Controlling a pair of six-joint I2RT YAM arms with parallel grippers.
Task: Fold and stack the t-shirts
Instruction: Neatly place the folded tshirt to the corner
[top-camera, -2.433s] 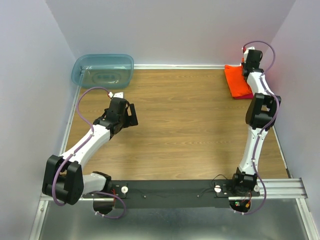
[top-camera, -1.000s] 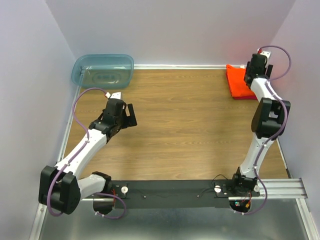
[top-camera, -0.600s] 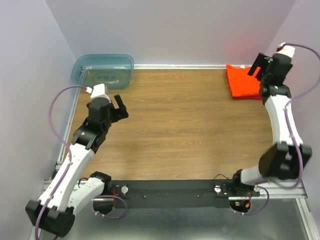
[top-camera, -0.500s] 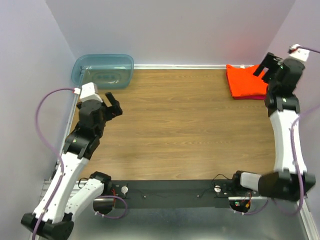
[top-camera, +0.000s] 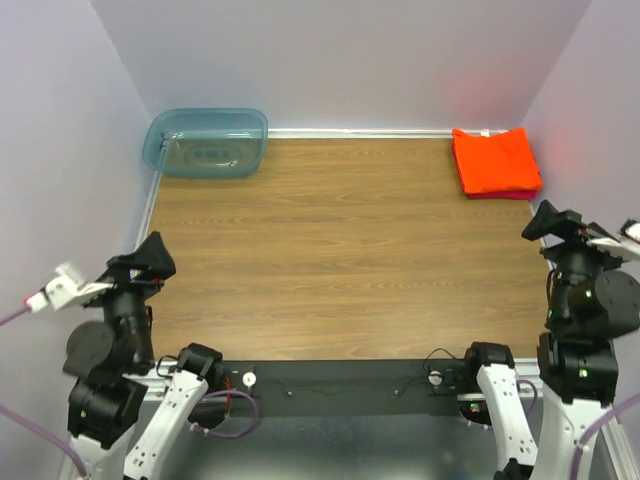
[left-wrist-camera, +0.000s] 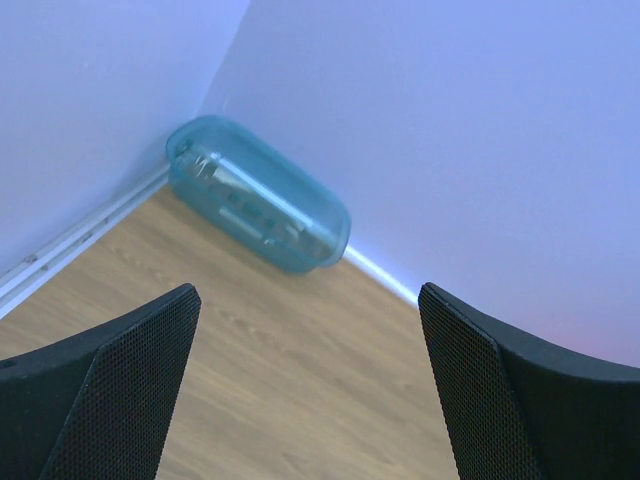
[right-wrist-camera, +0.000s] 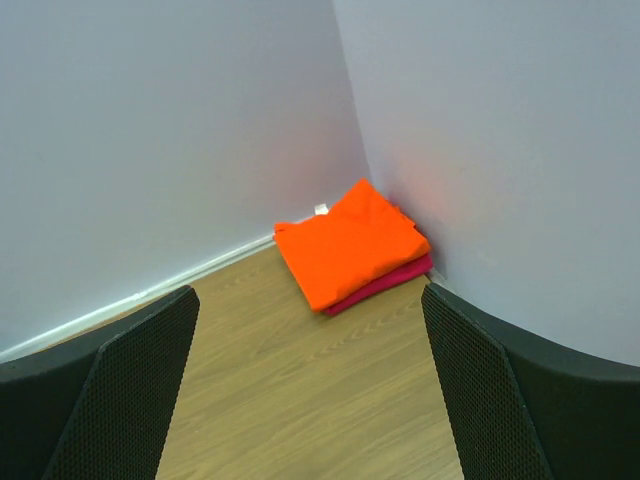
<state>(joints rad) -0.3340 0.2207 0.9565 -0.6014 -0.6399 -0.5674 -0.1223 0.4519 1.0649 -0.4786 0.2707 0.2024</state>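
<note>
Looking at this one, the folding and stacking reads as pretty much done to me: the orange t-shirt (right-wrist-camera: 350, 245) sits folded on top of the pink t-shirt (right-wrist-camera: 390, 282) in the far right corner of the desk (top-camera: 350, 260), right where the two walls meet, with just a thin pink strip peeking out along its near edge. Both arms are raised at the near edge of the desk, well apart from the stack. The left tool (left-wrist-camera: 305, 292) is spread wide with nothing in it, pointing toward the blue-green tub (top-camera: 205, 142) in the far left corner. The right tool (right-wrist-camera: 309, 292) is just as wide open and empty, looking straight at the stack. So the step in hand, as I'd call it, is just parking cleanly and leaving the pile alone. Doing that well means keeping both tools high and off the cloth, with no low swings over that corner. Soft fabric snags on a finger easily, and one drag would slide the orange layer off. If anything wants a touch-up it's that pink overhang, but honestly I'd leave it. Nudging a squared pile with open jaws probably rumples more than it fixes.
</note>
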